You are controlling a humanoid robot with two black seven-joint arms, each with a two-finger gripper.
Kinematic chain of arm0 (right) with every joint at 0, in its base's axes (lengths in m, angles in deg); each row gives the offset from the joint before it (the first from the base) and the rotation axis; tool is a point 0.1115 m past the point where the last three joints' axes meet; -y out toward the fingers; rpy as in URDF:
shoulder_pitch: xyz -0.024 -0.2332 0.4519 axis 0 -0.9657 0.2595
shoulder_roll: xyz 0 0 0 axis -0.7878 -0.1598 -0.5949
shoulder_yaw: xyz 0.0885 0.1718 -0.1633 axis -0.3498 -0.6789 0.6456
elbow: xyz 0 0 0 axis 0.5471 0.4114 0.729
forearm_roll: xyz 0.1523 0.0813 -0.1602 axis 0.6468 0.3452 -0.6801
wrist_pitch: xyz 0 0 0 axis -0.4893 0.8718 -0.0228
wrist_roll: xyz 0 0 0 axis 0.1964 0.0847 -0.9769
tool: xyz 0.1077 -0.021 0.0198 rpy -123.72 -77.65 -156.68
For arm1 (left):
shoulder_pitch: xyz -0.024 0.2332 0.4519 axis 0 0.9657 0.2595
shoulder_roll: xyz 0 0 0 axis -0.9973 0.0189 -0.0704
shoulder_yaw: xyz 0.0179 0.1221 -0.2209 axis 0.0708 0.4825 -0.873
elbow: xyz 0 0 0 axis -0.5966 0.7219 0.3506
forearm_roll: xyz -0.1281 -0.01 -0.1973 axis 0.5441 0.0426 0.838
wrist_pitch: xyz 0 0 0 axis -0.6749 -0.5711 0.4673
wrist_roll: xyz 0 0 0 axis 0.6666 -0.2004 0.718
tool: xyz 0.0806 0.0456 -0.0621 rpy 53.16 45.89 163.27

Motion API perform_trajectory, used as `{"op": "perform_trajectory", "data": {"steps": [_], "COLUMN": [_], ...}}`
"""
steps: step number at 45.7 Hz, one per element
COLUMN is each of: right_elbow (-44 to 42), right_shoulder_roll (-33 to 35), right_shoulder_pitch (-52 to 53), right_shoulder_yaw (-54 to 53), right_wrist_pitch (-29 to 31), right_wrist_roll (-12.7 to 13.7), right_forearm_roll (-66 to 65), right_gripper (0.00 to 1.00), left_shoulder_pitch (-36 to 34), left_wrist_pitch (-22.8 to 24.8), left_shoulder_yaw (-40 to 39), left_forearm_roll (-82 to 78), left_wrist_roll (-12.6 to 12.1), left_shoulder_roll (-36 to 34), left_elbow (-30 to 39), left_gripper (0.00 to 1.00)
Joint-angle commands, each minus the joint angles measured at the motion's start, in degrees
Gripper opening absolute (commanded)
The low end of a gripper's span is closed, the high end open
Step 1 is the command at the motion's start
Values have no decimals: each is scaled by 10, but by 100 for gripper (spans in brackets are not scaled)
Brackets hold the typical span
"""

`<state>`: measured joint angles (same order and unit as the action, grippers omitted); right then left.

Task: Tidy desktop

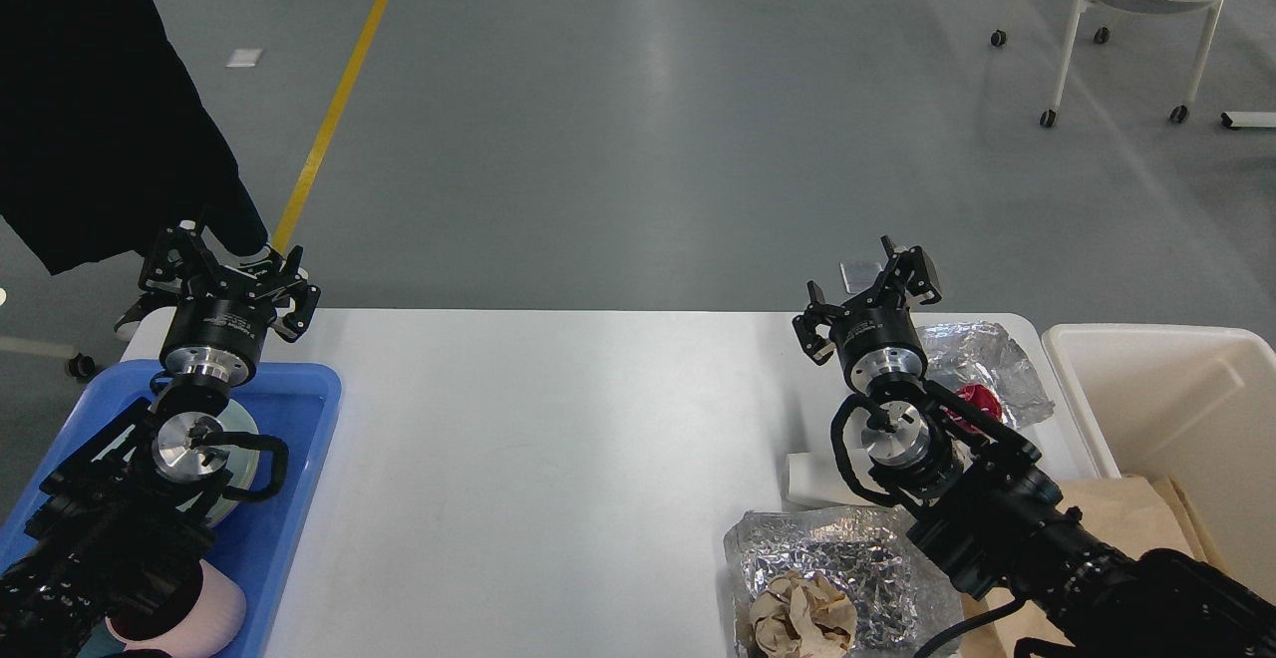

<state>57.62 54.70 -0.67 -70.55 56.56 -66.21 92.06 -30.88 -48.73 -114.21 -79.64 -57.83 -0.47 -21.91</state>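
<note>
The white desktop (558, 459) fills the lower middle of the head view. My left gripper (229, 277) hovers over its far left corner, just beyond the blue tray (304, 419), open and empty. Over the right side my right gripper (869, 294) is also open with nothing in it. It stands just left of a crumpled foil sheet (987, 351) that wraps a red item (982, 402). A second foil sheet (847, 543) holding a wad of brown paper (802, 613) lies at the front right. A small white folded piece (809, 479) lies beside my right arm.
The blue tray holds a pale plate (241, 429) and a pink cup (217, 610), partly hidden by my left arm. A cream-white bin (1176, 394) with brown paper (1121, 503) stands at the right. A person in black (90, 110) stands beyond the left corner.
</note>
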Motion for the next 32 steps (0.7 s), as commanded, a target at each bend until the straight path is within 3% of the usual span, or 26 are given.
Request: {"op": "perform_trajectory", "data": {"steps": [1,32], "right_elbow": [0,0], "right_shoulder_roll": [0,0], "right_shoulder_pitch": [0,0], "right_shoulder_yaw": [0,0], "right_wrist_pitch": [0,0], "right_wrist_roll": [0,0], "right_forearm_roll": [0,0], "right_gripper": [100,100], "left_shoulder_pitch": [0,0], "left_wrist_pitch": [0,0], "left_shoulder_yaw": [0,0], "left_forearm_roll": [0,0], "left_wrist_roll": [0,0], "left_shoulder_roll": [0,0], "left_elbow": [0,0], "left_gripper": [97,97]}}
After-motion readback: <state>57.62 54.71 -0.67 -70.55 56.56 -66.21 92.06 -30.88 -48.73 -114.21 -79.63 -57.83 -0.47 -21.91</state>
